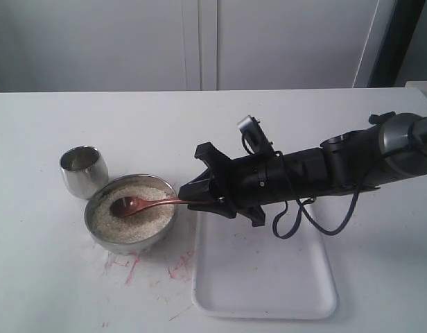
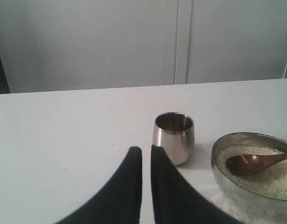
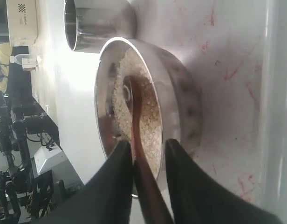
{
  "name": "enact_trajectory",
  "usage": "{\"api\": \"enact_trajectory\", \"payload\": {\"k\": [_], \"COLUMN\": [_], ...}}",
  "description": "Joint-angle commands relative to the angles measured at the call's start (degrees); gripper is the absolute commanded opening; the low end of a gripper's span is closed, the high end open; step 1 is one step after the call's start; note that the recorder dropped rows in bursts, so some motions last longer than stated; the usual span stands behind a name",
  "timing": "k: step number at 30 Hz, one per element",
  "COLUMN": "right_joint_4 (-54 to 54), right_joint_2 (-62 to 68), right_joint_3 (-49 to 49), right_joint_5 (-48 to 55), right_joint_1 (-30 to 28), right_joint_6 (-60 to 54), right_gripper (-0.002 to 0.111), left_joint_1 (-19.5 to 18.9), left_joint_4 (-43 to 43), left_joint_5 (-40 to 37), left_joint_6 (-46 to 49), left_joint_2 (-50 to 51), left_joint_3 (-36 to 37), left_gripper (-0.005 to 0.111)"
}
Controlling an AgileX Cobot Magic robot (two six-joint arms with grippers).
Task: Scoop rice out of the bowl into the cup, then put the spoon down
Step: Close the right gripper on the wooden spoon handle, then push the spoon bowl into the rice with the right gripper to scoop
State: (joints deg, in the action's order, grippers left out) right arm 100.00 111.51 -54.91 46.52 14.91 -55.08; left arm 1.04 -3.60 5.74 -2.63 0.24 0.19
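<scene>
Now, right pincer (image 3: pixel 148 143): partly open astride the spoon (image 3: pixel 135 116) handle, seemingly unclamped.
Tip: clamp squarely before lifting.

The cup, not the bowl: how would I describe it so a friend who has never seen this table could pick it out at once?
On the white table, look left of the white tray to the wide steel bowl of rice. Just beyond its left edge stands the cup, apart from it: small, cylindrical, shiny steel, and narrower than the bowl.
</scene>
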Motion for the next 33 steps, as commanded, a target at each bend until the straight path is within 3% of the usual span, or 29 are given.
{"api": "enact_trajectory", "payload": {"k": [1,11,24,33], "right_joint_4": [-0.06,-0.06,-0.06,-0.06], "right_joint_2": [0.02,0.02,-0.34,-4.94], "right_joint_3": [-0.35,-0.35,-0.44,-0.44], "right_joint_5": [0.78,1.27,5.86,3.38], "right_joint_1": [0.04,0.04,0.04,-0.07], "right_joint_6": [-0.13,-0.81,-1.7,-4.65], "right_gripper": [0.017,0.003,0.0,0.0], "left_joint_1": [0.28,0.28,0.28,0.28], "left_joint_4": [-0.22,-0.22,-0.22,-0.22], "left_joint_5": [0.27,0.27,0.27,0.27], "left_joint_6": [-0.09,-0.09,-0.09,-0.09], "left_joint_2": [-0.24,-0.24,-0.24,-0.24], "left_joint_3": [-0.19,-0.19,-0.19,-0.19], "left_gripper": [0.014,0.014,0.014,0.014]}}
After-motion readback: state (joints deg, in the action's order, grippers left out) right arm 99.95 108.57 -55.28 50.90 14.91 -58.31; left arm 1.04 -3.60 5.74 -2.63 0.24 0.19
